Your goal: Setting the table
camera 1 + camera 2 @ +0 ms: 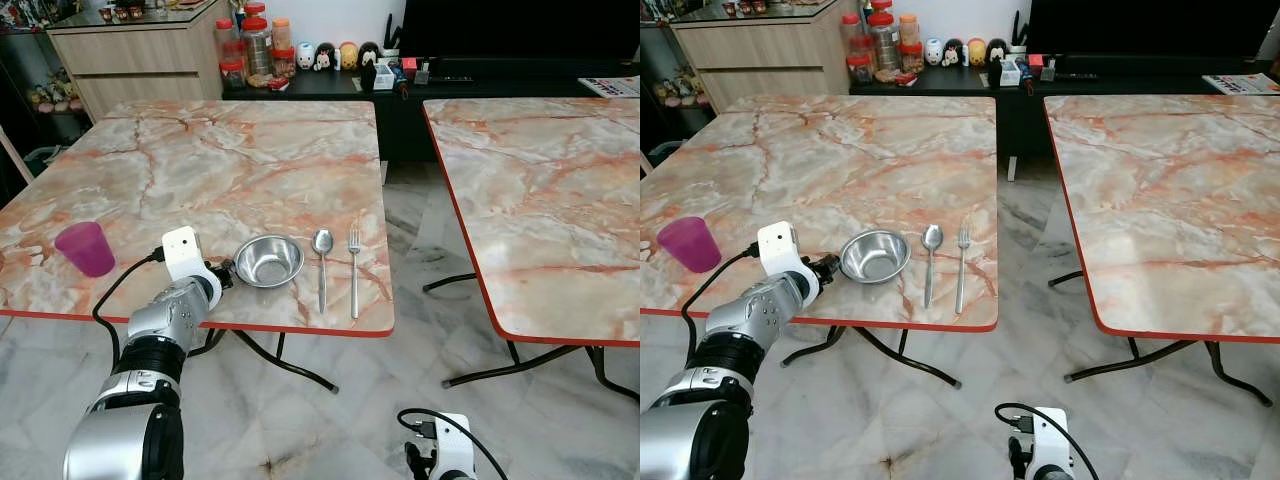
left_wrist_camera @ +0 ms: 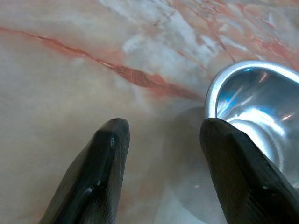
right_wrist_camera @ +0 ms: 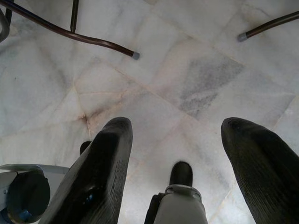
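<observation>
A steel bowl (image 1: 269, 260) sits near the front edge of the left marble table (image 1: 230, 170). Right of it lie a spoon (image 1: 322, 265) and a fork (image 1: 354, 270), side by side. A purple cup (image 1: 86, 248) stands at the table's left front. My left gripper (image 1: 228, 275) is just left of the bowl, low over the tabletop. It is open, with one of its fingers (image 2: 236, 172) against the bowl (image 2: 257, 107) rim and nothing held. My right gripper (image 3: 180, 163) hangs open over the floor beside the table.
A second marble table (image 1: 540, 190) stands to the right across a narrow gap of marble floor (image 1: 410, 230). Behind are a wooden cabinet (image 1: 140, 55), jars (image 1: 257, 45) and a dark low shelf (image 1: 480, 80). Table legs (image 3: 70, 32) run over the floor near my right arm.
</observation>
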Controlling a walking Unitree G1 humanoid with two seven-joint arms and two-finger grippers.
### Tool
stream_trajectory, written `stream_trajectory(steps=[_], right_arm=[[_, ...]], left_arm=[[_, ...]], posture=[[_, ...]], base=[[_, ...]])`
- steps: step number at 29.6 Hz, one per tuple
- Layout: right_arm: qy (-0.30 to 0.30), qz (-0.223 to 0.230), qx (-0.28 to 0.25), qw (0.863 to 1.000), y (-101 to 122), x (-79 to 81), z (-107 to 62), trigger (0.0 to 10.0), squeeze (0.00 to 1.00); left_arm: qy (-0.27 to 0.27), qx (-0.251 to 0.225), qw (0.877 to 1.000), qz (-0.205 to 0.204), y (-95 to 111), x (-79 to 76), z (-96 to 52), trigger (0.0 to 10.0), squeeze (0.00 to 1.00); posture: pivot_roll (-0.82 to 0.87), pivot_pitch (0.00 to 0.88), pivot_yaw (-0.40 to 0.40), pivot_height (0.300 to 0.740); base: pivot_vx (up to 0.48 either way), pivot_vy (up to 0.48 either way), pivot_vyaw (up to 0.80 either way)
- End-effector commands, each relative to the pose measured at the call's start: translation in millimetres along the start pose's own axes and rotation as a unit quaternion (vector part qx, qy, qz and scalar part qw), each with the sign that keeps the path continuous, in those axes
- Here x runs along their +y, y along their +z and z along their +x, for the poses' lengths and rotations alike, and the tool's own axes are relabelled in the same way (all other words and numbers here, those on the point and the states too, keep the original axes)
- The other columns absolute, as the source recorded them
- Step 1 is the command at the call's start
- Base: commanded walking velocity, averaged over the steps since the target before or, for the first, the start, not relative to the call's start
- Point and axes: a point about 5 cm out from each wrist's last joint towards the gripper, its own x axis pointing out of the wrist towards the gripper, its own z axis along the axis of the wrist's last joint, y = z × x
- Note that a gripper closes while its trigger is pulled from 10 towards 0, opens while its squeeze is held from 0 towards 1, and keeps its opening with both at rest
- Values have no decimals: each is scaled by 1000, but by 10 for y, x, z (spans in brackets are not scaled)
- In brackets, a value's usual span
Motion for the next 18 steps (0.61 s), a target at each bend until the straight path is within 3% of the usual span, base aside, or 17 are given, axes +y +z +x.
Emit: stream_trajectory(steps=[1, 18], right_arm=[[0, 6, -1, 1000, 3, 8, 1, 10000, 0], [0, 6, 0, 1000, -9, 7, -2, 10000, 0]], left_arm=[[-7, 8, 1000, 2, -41, 1, -13, 10000, 0], [-23, -53, 998, -16, 250, -80, -82, 10000, 0]], posture=[[18, 0, 45, 727], [19, 0, 44, 727]], base=[[0, 0, 0], [0, 0, 0]])
